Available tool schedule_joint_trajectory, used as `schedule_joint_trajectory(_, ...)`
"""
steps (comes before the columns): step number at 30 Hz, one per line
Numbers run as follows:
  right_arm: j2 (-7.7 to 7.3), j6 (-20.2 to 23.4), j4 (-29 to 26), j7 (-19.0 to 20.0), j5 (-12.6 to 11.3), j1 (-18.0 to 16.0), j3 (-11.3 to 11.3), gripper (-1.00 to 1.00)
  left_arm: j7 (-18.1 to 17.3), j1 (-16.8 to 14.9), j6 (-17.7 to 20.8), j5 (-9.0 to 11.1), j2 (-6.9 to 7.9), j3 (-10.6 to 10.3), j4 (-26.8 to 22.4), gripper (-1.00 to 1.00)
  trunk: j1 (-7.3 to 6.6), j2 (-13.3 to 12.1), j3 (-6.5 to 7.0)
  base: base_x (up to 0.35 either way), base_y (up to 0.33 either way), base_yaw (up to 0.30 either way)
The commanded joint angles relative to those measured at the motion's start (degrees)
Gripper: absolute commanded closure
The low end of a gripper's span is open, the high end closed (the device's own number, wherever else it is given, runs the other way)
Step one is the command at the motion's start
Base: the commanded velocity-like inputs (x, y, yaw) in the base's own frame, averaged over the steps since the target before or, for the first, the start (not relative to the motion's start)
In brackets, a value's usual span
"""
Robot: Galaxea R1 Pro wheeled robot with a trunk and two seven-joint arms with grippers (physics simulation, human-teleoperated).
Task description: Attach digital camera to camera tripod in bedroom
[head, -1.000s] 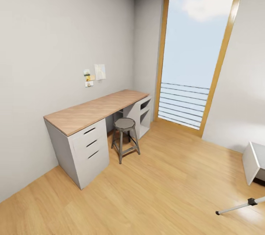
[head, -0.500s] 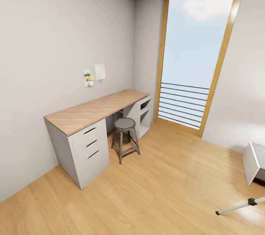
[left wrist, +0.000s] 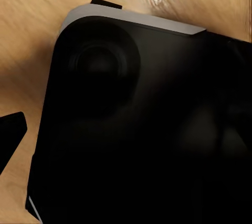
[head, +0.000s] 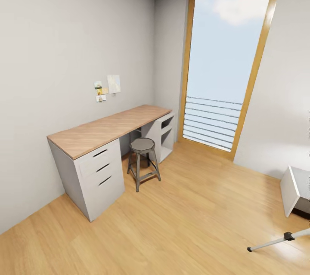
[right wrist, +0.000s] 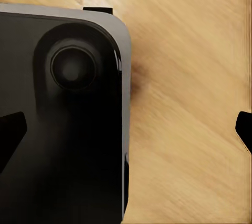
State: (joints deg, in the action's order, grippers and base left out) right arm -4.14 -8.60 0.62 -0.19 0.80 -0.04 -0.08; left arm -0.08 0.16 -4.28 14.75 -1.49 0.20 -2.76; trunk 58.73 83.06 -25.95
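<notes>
- head view: a bedroom with pale grey walls [head: 56, 42] and a light wood floor [head: 181, 227]; a tall wood-framed window [head: 224, 64] stands at the far end.
- a wood-topped surface [head: 107, 128] with white drawers [head: 101, 167] runs along the wall, a grey stool [head: 143, 161] tucked beside it.
- one thin silver leg of the tripod [head: 280, 239] crosses the lower right corner — its foot on the floor, near a white furniture corner [head: 295, 189].
- wrist views: each looks down on a black, grey-edged robot body [right wrist: 63, 119] above the floor.
- right gripper [right wrist: 126, 132]: fingertips wide apart, nothing between them.
- left gripper [left wrist: 10, 134]: one fingertip visible; spread cannot be told.
</notes>
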Motion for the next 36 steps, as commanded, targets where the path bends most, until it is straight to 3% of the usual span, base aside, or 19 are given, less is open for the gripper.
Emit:
schedule_joint_trajectory(1,-0.02,-0.3,0.05,-0.03,0.08,-0.02,-0.01,-1.0,-0.01,0.02,-0.11,0.31,-0.01,-0.01,-0.05,-1.0,0.0,0.02,-0.03,0.0,-0.256,0.0)
schedule_joint_trajectory(12,-0.02,-0.61,0.06,-0.05,0.08,-0.01,-0.01,-1.0,-0.01,0.02,-0.11,0.28,-0.02,-0.02,-0.05,-1.0,0.0,0.02,-0.03,0.0,-0.204,0.0)
schedule_joint_trajectory(36,-0.07,-0.14,-0.08,0.01,0.2,0.0,-0.01,-1.0,0.28,0.02,-0.23,0.84,0.06,0.24,-0.51,-1.0,0.0,0.02,-0.03,0.0,-0.013,0.0)
